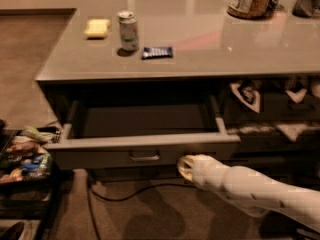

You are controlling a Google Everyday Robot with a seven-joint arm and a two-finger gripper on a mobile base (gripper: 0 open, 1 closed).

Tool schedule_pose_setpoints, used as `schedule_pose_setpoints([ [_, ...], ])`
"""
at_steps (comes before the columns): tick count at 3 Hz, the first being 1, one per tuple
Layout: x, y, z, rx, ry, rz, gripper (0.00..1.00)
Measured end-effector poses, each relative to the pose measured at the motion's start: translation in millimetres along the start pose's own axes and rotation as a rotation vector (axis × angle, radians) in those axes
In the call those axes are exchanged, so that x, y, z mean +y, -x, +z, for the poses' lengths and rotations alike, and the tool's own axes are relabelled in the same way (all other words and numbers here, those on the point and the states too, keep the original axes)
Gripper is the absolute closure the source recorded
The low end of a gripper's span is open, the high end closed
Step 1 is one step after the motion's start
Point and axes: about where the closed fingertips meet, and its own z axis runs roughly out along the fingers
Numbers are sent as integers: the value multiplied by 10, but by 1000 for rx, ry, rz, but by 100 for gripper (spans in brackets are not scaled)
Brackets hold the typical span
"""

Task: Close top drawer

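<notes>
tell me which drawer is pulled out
The wide drawer on the left, pulled out with its inside showing. The narrower drawers to its right, with white cloth, are pushed in. The gripper sits at the wide drawer's front, right of the handle.

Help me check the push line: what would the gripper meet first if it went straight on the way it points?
Probably the front of the top drawer, right of its handle. The gripper sits low by that front; depth is unclear, so it may already touch.

We're seeing dim, warm light: glare streaks the countertop [210, 59] from overhead, the can [129, 30] drops a small shadow, the top drawer [100, 156] sinks dark inside, and the pale gripper [187, 166] glows at its front's lower right.
</notes>
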Motion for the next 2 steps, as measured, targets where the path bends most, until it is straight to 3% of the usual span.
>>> schedule_pose_setpoints([
  [2,-433,-161,364,4,-52,-40,100],
])
